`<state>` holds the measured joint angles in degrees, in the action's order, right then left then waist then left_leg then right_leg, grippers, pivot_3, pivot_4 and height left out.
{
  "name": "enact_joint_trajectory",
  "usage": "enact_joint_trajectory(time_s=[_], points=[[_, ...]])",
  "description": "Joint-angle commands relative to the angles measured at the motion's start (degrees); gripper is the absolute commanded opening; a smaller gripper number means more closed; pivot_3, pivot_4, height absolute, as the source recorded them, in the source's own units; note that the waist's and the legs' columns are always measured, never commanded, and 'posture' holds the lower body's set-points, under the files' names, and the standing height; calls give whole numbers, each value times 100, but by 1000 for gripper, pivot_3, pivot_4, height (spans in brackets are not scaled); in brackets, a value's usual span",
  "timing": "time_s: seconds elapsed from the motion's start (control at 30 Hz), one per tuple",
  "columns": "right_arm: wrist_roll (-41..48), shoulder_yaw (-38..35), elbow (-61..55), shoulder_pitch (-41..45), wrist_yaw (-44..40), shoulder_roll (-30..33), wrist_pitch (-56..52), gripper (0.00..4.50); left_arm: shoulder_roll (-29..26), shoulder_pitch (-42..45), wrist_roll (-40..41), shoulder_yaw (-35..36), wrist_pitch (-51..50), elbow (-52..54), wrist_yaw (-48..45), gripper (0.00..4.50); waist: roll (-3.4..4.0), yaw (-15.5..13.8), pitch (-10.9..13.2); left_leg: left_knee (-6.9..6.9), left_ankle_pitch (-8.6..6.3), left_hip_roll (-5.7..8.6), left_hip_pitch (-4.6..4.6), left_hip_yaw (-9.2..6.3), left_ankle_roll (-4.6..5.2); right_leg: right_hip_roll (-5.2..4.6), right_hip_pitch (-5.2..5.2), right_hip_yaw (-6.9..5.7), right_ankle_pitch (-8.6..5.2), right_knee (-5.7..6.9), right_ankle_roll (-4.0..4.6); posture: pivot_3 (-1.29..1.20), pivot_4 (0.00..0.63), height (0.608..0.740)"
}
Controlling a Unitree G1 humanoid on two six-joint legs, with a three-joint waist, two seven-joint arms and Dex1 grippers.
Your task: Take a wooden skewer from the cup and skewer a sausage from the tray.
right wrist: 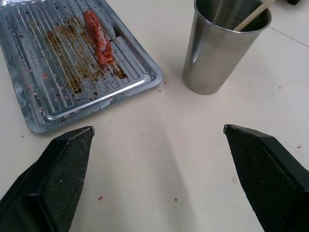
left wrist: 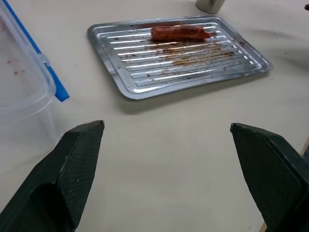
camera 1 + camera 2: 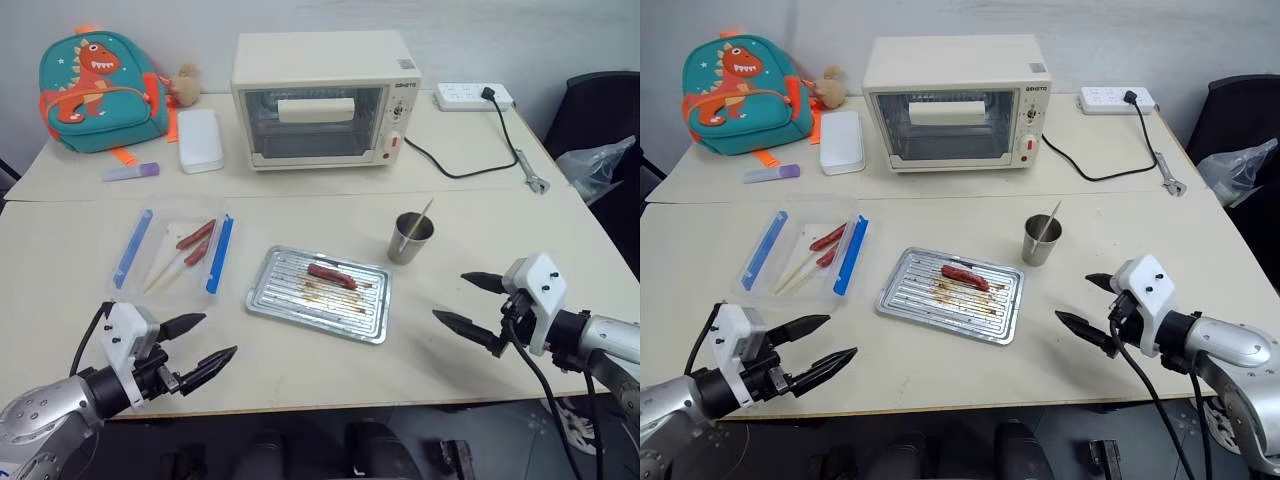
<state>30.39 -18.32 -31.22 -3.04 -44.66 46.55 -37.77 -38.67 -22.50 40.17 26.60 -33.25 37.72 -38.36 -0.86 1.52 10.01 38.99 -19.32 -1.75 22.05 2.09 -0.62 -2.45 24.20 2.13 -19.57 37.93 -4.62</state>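
1. Inspecting my two tools first: my left tool (image 3: 205,341) hung low over the near left part of the bench (image 3: 300,370), fingers spread wide and holding nothing.
2. My right tool (image 3: 470,300) hung over the near right part of the bench, fingers likewise spread wide and empty, pointing toward the middle.
3. The tray (image 3: 270,295) lay flat at the centre of the bench, between my two tools and apart from both. Brown grease marks ran along its ribbed bottom.
4. One sausage (image 3: 331,276) lay on the tray, toward its far side, along the ribs.
5. The cup (image 3: 409,243) stood upright on the bench just beside the tray's far right corner, not touching it.
6. The wooden skewer (image 3: 416,224) leaned inside the cup, its upper end rising past the rim.
7. A clear plastic container (image 3: 170,285) with blue edges sat to the left of the tray, apart from it. It held two more sausages and some sticks.
8. At the far side of the bench stood a cream toaster oven (image 3: 320,98), door closed.
9. Left of the oven lay a white box (image 3: 200,140), and beyond it a teal dinosaur backpack (image 3: 98,90).
10. A power strip (image 3: 470,95) sat right of the oven, its black cable trailing across the bench.
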Motion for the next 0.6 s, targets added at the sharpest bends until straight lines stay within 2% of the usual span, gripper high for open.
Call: enact_joint_trajectory(time_s=[0.03, 0.17, 0.33, 0.47, 0.6], points=[[150, -21, -8, 181, 97, -36, -92, 4500, 92, 348, 104, -142, 31, 147, 179, 4428, 0, -4, 0, 1, 0, 0, 0, 0, 0, 0, 0, 0, 0, 0, 0, 0, 150, 740], [900, -376, 122, 817, 597, -361, -753, 4500, 206, 1106, 841, -300, -377, 211, 452, 4428, -1, 0, -1, 7, 3, 0, 0, -1, -5, 0, -2, -1, 2, 7, -3, 0, 150, 740], [1372, -493, 643, 1810, 1330, -741, -1280, 4500, -234, 2263, 1590, -630, -855, -44, 60, 4428, 1, 6, -2, 7, 9, -2, 1, -3, -16, 1, -1, -2, 2, 33, -4, 0, 150, 740], [1335, -262, 1124, 2498, 1794, -1113, -1383, 4500, -507, 3251, 1693, -1172, -1117, -494, -394, 4428, 2, 8, -2, 12, 14, 3, 2, -1, -24, 3, 1, -2, 2, 39, -4, 0, 150, 740], [943, 189, 1680, 3086, 2085, -1510, -1107, 4500, -574, 4059, 1454, -1910, -1168, -858, -912, 4428, 3, 16, -2, 10, 14, 2, 7, 0, -25, 4, 8, -1, 2, 39, -4, 0, 150, 740]])
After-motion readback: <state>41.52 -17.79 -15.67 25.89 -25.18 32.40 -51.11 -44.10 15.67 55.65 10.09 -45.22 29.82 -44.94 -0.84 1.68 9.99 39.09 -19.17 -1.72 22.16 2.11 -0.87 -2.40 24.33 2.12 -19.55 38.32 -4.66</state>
